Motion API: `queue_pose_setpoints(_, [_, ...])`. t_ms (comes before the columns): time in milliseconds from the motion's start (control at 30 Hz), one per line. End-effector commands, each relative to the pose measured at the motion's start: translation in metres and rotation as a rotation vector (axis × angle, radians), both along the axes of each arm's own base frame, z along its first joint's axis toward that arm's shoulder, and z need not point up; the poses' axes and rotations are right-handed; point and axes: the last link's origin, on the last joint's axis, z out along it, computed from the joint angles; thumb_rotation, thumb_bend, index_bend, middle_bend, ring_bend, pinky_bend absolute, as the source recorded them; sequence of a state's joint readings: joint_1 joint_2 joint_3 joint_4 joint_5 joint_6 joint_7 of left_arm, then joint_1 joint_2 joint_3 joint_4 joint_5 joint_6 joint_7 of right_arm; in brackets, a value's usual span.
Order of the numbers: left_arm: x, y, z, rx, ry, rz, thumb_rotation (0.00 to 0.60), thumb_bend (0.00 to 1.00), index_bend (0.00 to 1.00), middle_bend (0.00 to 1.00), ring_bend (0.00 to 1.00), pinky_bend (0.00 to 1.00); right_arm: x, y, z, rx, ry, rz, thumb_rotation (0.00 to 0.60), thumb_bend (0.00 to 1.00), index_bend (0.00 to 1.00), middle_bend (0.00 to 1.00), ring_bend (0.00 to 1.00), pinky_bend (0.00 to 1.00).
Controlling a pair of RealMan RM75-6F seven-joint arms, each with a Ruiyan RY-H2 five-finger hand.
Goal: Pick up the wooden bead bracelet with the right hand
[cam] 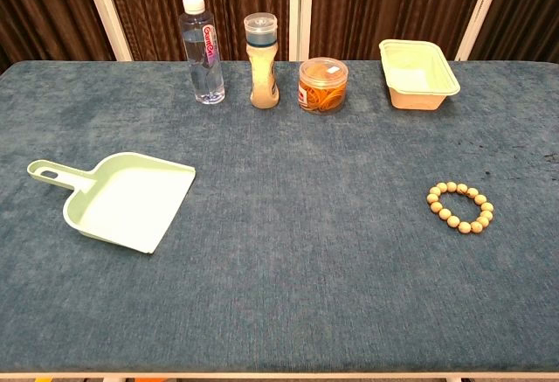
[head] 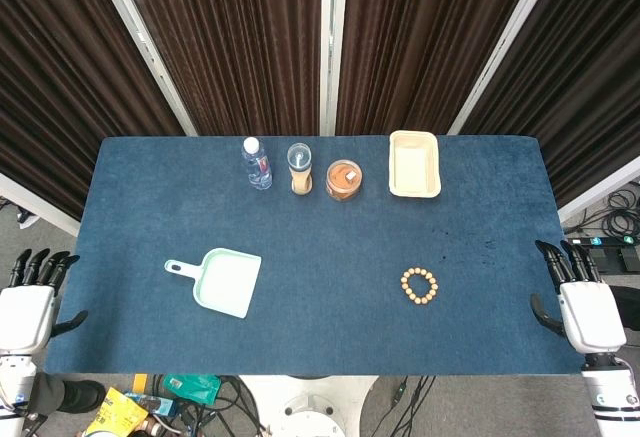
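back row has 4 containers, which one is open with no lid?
The cream rectangular tub at the right end of the row: open-topped and looks empty. The water bottle, shaker jar and round orange jar all have caps or lids on.

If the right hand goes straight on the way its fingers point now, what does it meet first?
Probably nothing: the right hand sits off the table's right edge, fingers pointing toward the far side; the bracelet lies off that line.
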State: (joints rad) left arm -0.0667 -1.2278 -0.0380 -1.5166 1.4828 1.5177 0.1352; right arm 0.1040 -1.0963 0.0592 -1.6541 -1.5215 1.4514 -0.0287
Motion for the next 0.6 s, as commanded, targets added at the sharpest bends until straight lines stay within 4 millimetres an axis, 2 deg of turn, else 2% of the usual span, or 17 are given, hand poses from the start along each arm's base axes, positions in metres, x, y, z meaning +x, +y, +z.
queue_pose_setpoints(33, [0.000, 0.000, -0.001, -0.004, -0.004, 0.002, 0.600, 0.00, 0.19, 0.17, 0.07, 0.02, -0.001, 0.000, -0.001, 0.002, -0.003, -0.002, 0.600, 0.33, 0.00, 0.12, 0.00, 0.07])
queue_pose_setpoints(300, [-0.001, 0.001, 0.001, 0.004, -0.002, 0.007, 0.600, 0.00, 0.19, 0.17, 0.07, 0.02, 0.002, -0.005, -0.005, 0.027, -0.010, 0.021, 0.600, 0.33, 0.00, 0.12, 0.00, 0.08])
queue_pose_setpoints(400, [0.000, 0.002, 0.001, 0.009, -0.004, 0.002, 0.600, 0.00, 0.19, 0.17, 0.07, 0.02, 0.014, -0.020, -0.013, 0.082, -0.032, 0.082, 0.600, 0.34, 0.02, 0.18, 0.00, 0.12])
queue_pose_setpoints(500, [0.001, 0.002, 0.002, 0.009, -0.001, -0.007, 0.600, 0.00, 0.19, 0.17, 0.07, 0.02, 0.026, -0.042, -0.028, 0.183, -0.015, 0.139, 0.600, 0.38, 0.14, 0.24, 0.00, 0.14])
queue_pose_setpoints(600, [0.001, 0.002, 0.003, 0.009, -0.003, -0.004, 0.600, 0.00, 0.19, 0.17, 0.07, 0.02, 0.038, -0.067, -0.048, 0.282, 0.008, 0.177, 0.600, 0.39, 0.18, 0.27, 0.01, 0.16])
